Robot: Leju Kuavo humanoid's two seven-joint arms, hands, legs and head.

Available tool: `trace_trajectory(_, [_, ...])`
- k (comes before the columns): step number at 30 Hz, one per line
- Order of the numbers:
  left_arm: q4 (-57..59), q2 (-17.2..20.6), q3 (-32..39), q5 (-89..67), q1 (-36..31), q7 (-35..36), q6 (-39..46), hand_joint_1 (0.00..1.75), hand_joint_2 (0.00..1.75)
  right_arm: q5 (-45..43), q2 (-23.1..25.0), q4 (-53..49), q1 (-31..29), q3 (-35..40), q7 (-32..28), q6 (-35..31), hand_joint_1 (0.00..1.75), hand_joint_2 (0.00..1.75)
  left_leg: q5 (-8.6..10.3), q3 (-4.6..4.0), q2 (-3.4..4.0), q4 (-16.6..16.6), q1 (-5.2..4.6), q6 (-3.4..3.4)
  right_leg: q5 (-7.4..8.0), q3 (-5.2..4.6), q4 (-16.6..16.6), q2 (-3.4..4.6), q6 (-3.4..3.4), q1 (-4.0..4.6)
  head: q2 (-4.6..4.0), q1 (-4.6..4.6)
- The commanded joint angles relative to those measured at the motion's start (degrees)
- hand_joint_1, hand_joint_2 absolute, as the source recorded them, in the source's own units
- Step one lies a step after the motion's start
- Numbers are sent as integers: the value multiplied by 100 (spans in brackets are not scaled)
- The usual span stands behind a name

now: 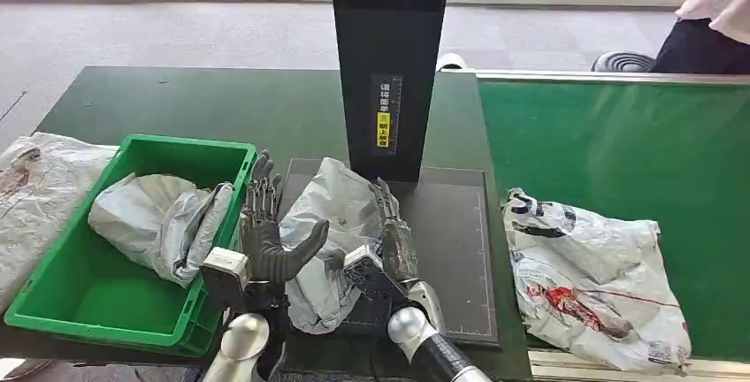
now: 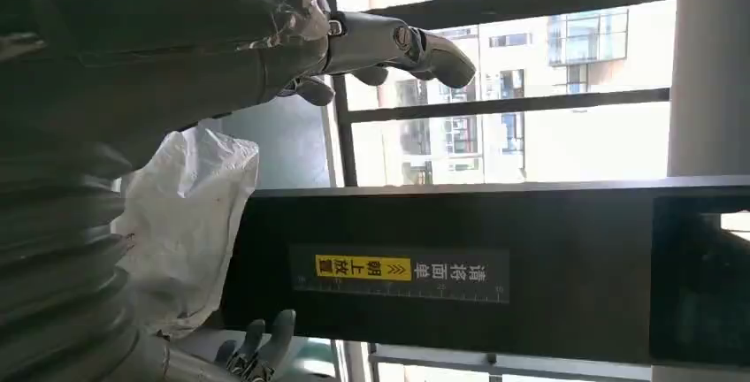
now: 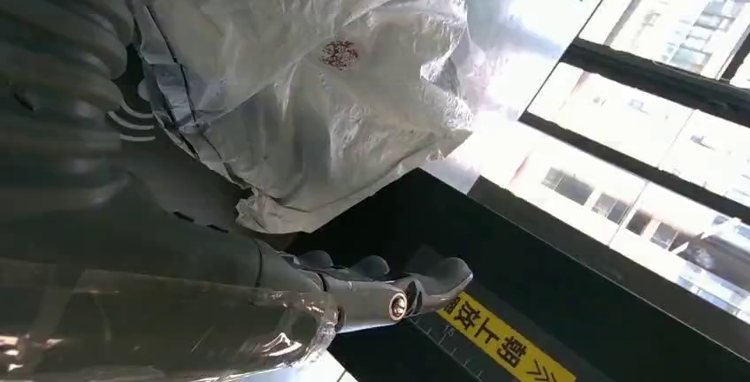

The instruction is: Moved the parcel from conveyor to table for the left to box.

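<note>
The green box (image 1: 53,294) is waiting just outside the left hand (image 1: 263,240), already holding one grey bag. That hand is standing released, fingers spread, beside the parcel (image 1: 332,223). The right hand (image 1: 394,245), also released, is lying against the parcel's far side, probably steadying it for handover.

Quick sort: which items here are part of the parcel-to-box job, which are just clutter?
In the job:
- grey plastic parcel lying on the dark mat between both hands
- left hand, open beside it
- right hand, open beside it
- green plastic box

Lying about:
- green conveyor belt
- white printed bag on the conveyor
- grey bag already in the box
- black upright scanner stand
</note>
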Motion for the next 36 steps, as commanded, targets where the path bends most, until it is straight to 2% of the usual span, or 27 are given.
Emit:
trace_trajectory(1, [137,-122,-121,3,-28,30,18,0,175,-25,-73,59,-138,-235,12,21,0,175,2,7,-7,-8,0,3,0,12,-11,-10,-1,1,0,0])
trace_trajectory(2, [137,-122,-121,3,-28,30,18,0,175,-25,-73,59,-138,-235,12,21,0,175,1,6,-6,-5,-1,3,-1,9,-6,-8,-1,0,0,0])
trace_trajectory(3, [1616,29,-11,-2157,-592,1632,1711,0,175,985,-77,-2101,1961,-1487,-46,-717,0,175,2,11,-6,-11,0,3,0,15,-12,-9,-1,1,0,0])
trace_trajectory(4, [2040,-19,305,-3732,-808,1268,1706,0,175,941,-213,-4261,2274,-1373,-46,-717,0,175,1,5,-6,-5,0,2,-1,8,-6,-8,-1,0,0,0])
trace_trajectory(5, [2318,-70,539,-3695,-943,1002,1681,0,175,913,-305,-6042,2462,-1308,-46,-717,0,175,12,33,-65,-40,8,-1,-8,58,-43,-68,-6,9,0,0])
trace_trajectory(6, [2388,-82,628,-3697,-973,924,1692,0,175,869,-370,-6062,2519,-1235,-46,-717,0,175,9,-2,-52,-7,4,-1,-9,6,-8,-55,-4,5,0,-4])
trace_trajectory(9, [2293,-122,693,-3723,-885,873,1707,0,175,862,-343,-5857,2353,-1214,-46,-717,0,175,9,-17,-80,-3,1,3,-14,11,-8,-83,-2,1,0,4])
trace_trajectory(11, [2221,-130,701,-3749,-838,877,1716,0,175,856,-327,-5781,2289,-1212,-46,-717,0,175,10,4,-64,-24,1,-2,-3,24,-31,-68,-7,2,0,2])
trace_trajectory(15, [2074,-150,732,-3824,-767,931,1674,0,175,869,-302,-5711,2216,-1225,-46,-717,0,175,1,-4,-13,-7,-3,-4,-2,-5,-8,-17,-10,-3,0,-2])
trace_trajectory(26, [2188,-213,774,-3894,-875,915,1556,0,175,984,-298,-5575,2300,-1268,-46,-717,0,175,5,18,-19,-26,5,-9,1,18,-31,-18,-12,8,0,0])
trace_trajectory(30, [2161,-212,779,-3899,-858,912,1556,0,175,980,-304,-5558,2294,-1256,-46,-717,0,175,3,-5,-8,-7,2,-12,1,-11,-8,-4,-11,3,0,0])
trace_trajectory(36, [2141,-196,736,-3974,-829,910,1531,0,175,994,-284,-5503,2281,-1289,-46,-717,0,175,3,1,-10,-11,4,-12,1,-4,-13,-6,-12,5,0,0])
